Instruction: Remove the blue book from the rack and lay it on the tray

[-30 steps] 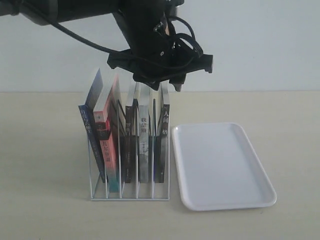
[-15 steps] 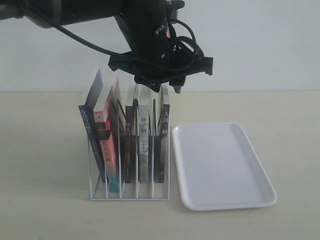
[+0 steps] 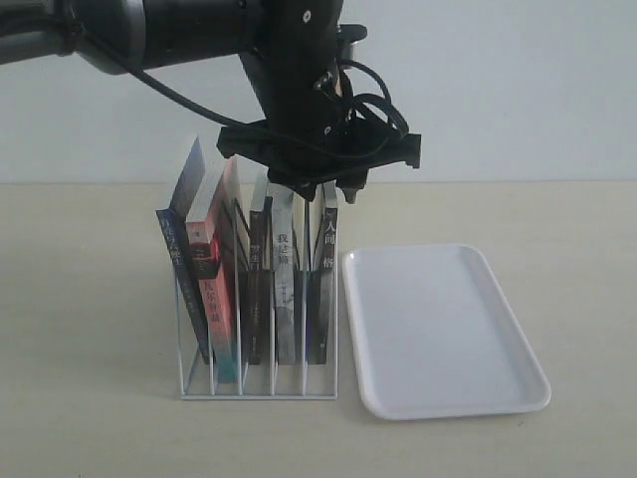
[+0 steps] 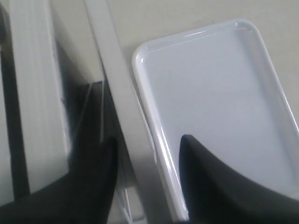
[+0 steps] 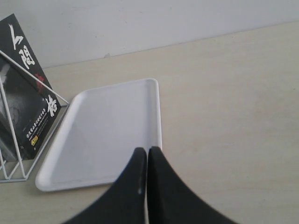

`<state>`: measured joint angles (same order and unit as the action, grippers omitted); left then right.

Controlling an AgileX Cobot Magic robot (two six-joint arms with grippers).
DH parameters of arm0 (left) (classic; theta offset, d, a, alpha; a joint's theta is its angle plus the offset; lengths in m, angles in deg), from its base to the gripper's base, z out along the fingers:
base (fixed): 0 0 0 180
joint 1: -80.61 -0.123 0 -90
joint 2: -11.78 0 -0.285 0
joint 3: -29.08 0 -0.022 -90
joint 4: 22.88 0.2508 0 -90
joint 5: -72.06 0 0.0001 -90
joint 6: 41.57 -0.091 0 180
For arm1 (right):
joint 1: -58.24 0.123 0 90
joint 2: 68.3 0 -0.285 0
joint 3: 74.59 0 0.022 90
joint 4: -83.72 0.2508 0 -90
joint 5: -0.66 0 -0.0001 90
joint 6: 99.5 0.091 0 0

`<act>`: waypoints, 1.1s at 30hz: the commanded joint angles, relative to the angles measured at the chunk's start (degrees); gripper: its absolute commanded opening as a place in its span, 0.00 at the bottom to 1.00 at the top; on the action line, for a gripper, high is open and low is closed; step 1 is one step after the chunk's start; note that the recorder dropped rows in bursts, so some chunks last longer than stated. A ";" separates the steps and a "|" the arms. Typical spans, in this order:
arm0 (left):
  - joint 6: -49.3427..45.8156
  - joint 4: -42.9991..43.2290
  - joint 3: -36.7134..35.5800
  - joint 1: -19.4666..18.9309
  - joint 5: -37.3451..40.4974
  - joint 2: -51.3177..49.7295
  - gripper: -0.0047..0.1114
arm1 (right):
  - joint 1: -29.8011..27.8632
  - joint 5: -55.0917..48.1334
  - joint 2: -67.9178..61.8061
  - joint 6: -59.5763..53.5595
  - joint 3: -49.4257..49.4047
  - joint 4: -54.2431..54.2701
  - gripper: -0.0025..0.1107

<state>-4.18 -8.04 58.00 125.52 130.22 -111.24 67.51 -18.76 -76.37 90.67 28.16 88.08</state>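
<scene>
The blue book (image 3: 179, 271) leans in the leftmost slot of the white wire rack (image 3: 259, 394), dark spine facing the exterior view. My left gripper (image 3: 326, 187) hovers open just above the rack's right end, far from the blue book. In the left wrist view its dark fingers (image 4: 96, 177) straddle the top edge of the rightmost book (image 4: 124, 135), left gripper (image 4: 147, 147) not closed on it. The white tray (image 3: 438, 329) lies bare to the right of the rack. My right gripper (image 5: 147, 154) is shut on nothing, in front of the tray (image 5: 107, 130); the exterior view does not show it.
A pink-red-spined book (image 3: 214, 291) stands beside the blue one, then black- and grey-spined books (image 3: 324, 279) fill the right slots. The rightmost black book (image 5: 28, 93) and rack wires (image 5: 13, 154) sit close to the tray's edge. The left arm's body and cables (image 3: 299, 90) hang over the rack.
The left gripper has sunk a little lower onto the tops of the right-hand books. Books, rack and tray have not moved.
</scene>
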 commanded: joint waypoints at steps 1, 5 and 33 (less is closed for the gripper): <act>0.71 0.69 0.33 0.23 -0.05 -0.39 0.39 | -0.15 0.52 0.29 -0.25 0.03 -0.13 0.02; 0.96 1.00 0.33 0.23 -0.05 -0.39 0.38 | -0.15 0.52 0.29 -0.25 0.03 -0.13 0.02; 0.72 1.49 2.95 0.23 2.26 -0.39 0.31 | -0.15 0.52 0.29 -0.25 0.03 -0.13 0.02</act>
<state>-3.72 -6.88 60.43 125.52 131.75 -111.82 67.51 -18.76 -76.37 90.67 28.16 88.08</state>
